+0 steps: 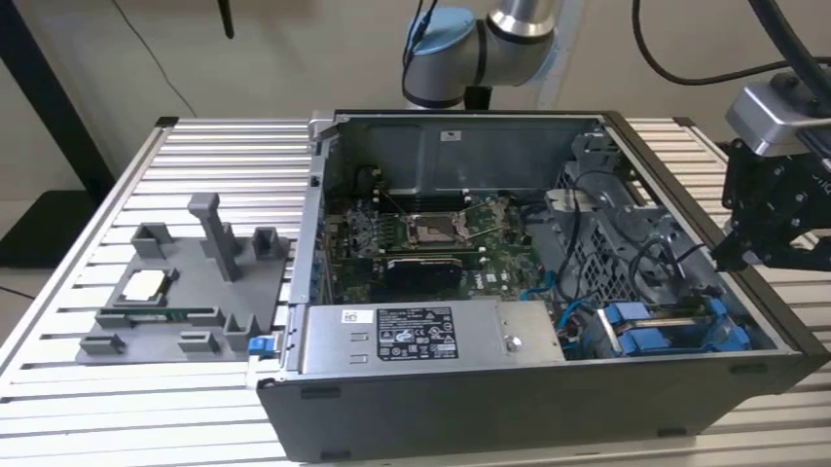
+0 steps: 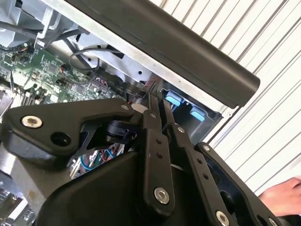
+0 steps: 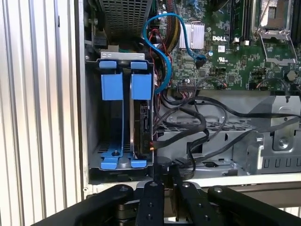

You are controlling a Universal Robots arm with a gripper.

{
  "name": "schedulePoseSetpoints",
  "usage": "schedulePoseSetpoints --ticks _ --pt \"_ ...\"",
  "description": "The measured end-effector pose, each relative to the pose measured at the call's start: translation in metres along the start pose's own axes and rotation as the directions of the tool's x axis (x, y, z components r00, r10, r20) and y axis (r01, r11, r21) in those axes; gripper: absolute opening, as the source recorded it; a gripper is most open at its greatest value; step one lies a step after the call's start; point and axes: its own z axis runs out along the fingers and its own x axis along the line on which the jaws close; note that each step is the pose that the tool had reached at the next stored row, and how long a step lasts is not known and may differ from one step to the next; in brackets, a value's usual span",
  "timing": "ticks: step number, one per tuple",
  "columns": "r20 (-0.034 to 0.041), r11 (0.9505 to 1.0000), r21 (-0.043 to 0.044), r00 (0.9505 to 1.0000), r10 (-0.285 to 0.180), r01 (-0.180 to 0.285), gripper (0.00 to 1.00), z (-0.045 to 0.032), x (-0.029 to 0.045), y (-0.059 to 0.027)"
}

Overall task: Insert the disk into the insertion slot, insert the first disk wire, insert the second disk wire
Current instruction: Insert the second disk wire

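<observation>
The insertion slot [image 3: 109, 149] is a dark bay with blue fittings in the case's front corner, on the exterior view's right [image 1: 665, 331]. The disk [image 3: 142, 123] stands edge-on inside it, under the blue carrier tab nearer the cables. A blue wire [image 3: 165, 43] loops from the motherboard toward the bay. Black wires [image 3: 197, 126] run past the disk's edge, and I cannot tell if any is plugged in. My black gripper [image 3: 165, 182] hangs just outside the case wall beside the bay [image 1: 730, 258]. Its fingers are nearly closed, most likely with something thin between them [image 2: 157, 109].
A grey power supply box [image 1: 429, 336] with a sticker sits at the case's front. The green motherboard [image 1: 429, 233] lies behind it. A grey fixture plate [image 1: 182, 292] rests on the slatted table at the exterior view's left. A person's hand [image 2: 282, 197] shows by the gripper body.
</observation>
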Motion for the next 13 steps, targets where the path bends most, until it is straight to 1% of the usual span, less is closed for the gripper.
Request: schedulePoseSetpoints --ticks 2,4,8,13 --pt "0.0009 1.0000 0.0000 1.0000 0.000 0.000 0.16 -0.0001 -0.0001 0.0019" --pt "0.0016 1.0000 0.0010 1.0000 0.003 -0.003 0.16 -0.0002 -0.0006 0.0056" --pt "0.0015 1.0000 0.0032 1.0000 0.008 -0.008 0.16 -0.0036 -0.0030 0.0116" --pt "0.0013 0.9999 0.0041 0.9999 0.013 -0.013 0.16 -0.0057 -0.0053 0.0223"
